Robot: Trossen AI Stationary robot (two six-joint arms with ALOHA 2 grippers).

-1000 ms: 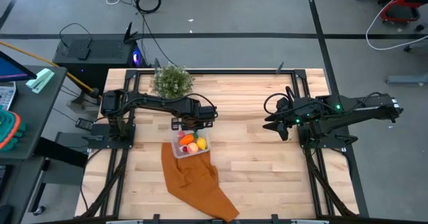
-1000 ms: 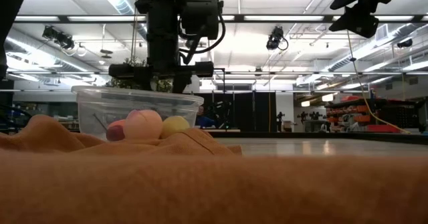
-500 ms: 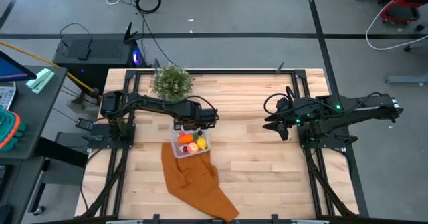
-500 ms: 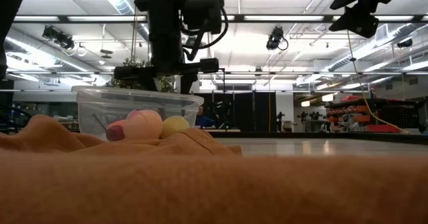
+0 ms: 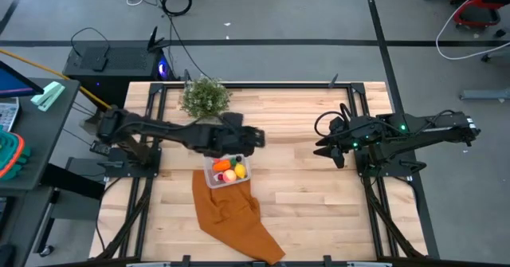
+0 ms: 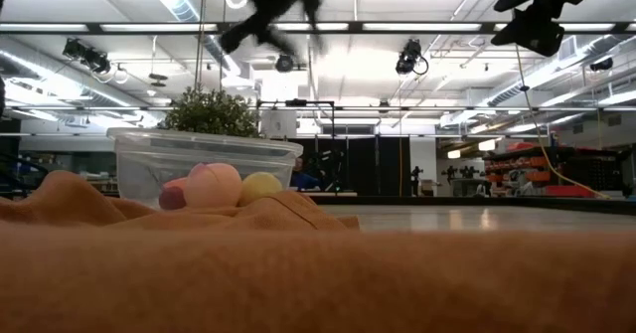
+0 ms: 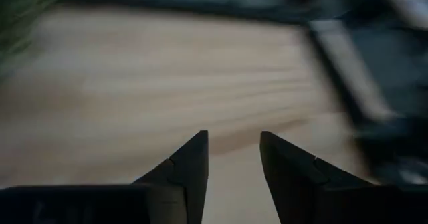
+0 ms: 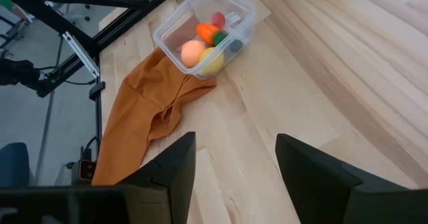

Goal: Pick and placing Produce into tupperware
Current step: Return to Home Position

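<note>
Wood table, a full box, and lots of bare space

Pale wood makes up the table, and grey floor lies all around it. Black rails run along its edges.

The tupperware sits a bit left of the middle of the table. All the produce that shows is inside it: a round peachy ball, a yellow lemon, an orange carrot with a green tip, a small red piece and a small dark piece. The front side of the box touches the top end of an orange cloth. The cloth runs down to the front edge of the table. A bushy green plant stands near the back edge, well apart from the box.

The left gripper hangs in the air just behind the box, on the plant's side. The low view shows it high above the box rim. Its two fingers have a small gap between them and hold nothing.

The right gripper hangs high over the right half of the table, well apart from the box. Its fingers are spread wider and hold nothing.

Bare wood lies between the box and the right gripper. The front right part of the table is bare wood too, out to the rails.
</note>
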